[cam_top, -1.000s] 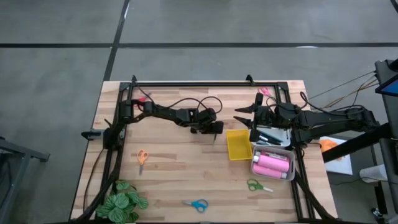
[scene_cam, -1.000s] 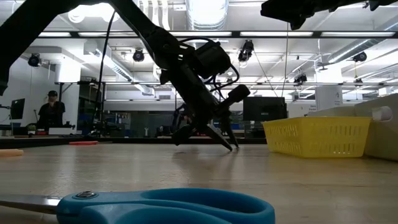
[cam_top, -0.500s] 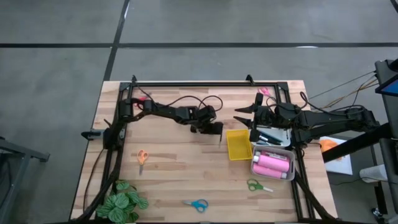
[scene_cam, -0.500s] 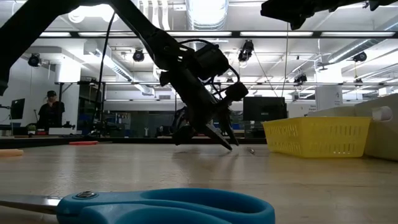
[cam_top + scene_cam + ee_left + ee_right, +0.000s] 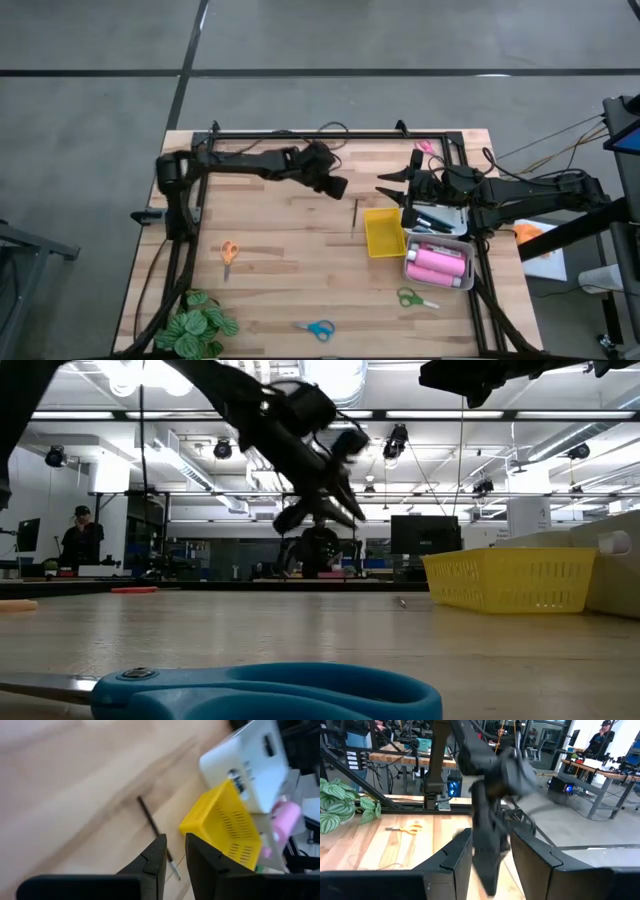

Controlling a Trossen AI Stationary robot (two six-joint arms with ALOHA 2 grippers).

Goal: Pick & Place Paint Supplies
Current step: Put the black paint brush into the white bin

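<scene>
A thin dark brush (image 5: 354,213) lies flat on the wood just left of the yellow tray (image 5: 383,232); it also shows in the left wrist view (image 5: 149,820). My left gripper (image 5: 338,186) hangs above the table just left of the brush, its fingers a narrow gap apart (image 5: 175,851) and holding nothing. My right gripper (image 5: 384,186) hovers open beside the white tray (image 5: 452,212) of brushes, its gap (image 5: 491,851) facing the left arm. Pink bottles (image 5: 437,265) lie in a tray at the right. Orange (image 5: 228,253), green (image 5: 415,298), blue (image 5: 317,328) and pink (image 5: 424,148) scissors lie about.
A leafy plant (image 5: 195,325) stands at the near left corner. A black frame (image 5: 330,134) runs along the far edge and both sides. Bare wood spans the table's middle. The blue scissors (image 5: 270,695) lie nearest the near edge. A person (image 5: 80,540) stands in the room behind.
My left gripper has let go of the thin brush and risen. The brush, earlier slanted under the fingers with its tip on the wood, now lies flat beside the yellow tray. My right arm has kept still.
</scene>
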